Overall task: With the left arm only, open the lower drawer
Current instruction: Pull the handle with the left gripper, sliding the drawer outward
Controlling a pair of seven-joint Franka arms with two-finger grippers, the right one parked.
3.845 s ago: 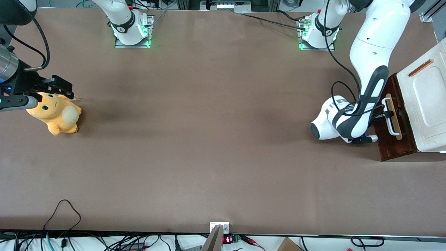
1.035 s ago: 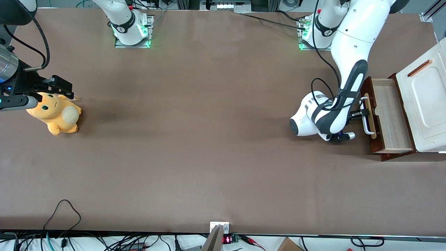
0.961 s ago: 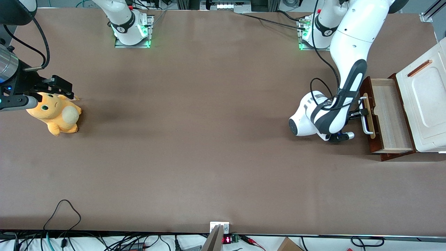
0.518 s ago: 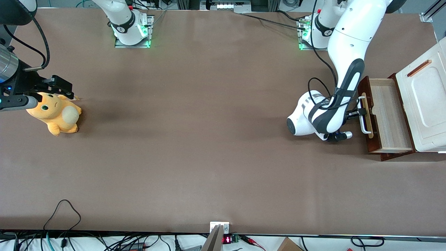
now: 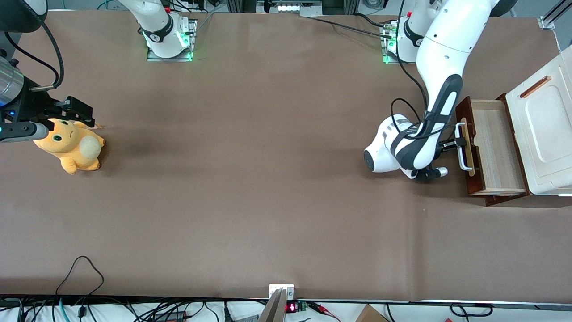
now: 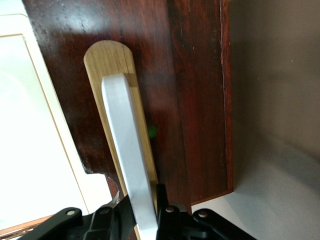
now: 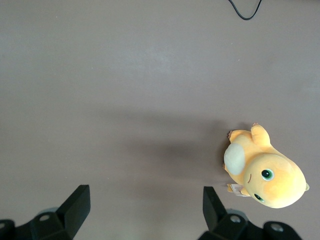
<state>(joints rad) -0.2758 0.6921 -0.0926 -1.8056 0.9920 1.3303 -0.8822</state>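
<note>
Since the earliest frame, when it sat closed under the white cabinet [image 5: 543, 134], the lower drawer [image 5: 491, 147] has slid well out toward the middle of the surface [image 5: 268, 179], baring its pale wood inside, and over the last half second it has come out a touch more. With it the left arm [image 5: 440, 76] has drawn back the same way.

Its claw [image 5: 456, 143] is clamped on the white loop handle [image 5: 462, 150], just in front of the drawer's face. From the wrist camera, the handle [image 6: 129, 160] runs down between the black fingers [image 6: 165, 220], which press against it on both sides with no gap showing.

Only the fingertips appear there; the bases are cut off by the picture's edge. From the front, the claw shows plainly to the right of the forearm's dark panel.
</note>
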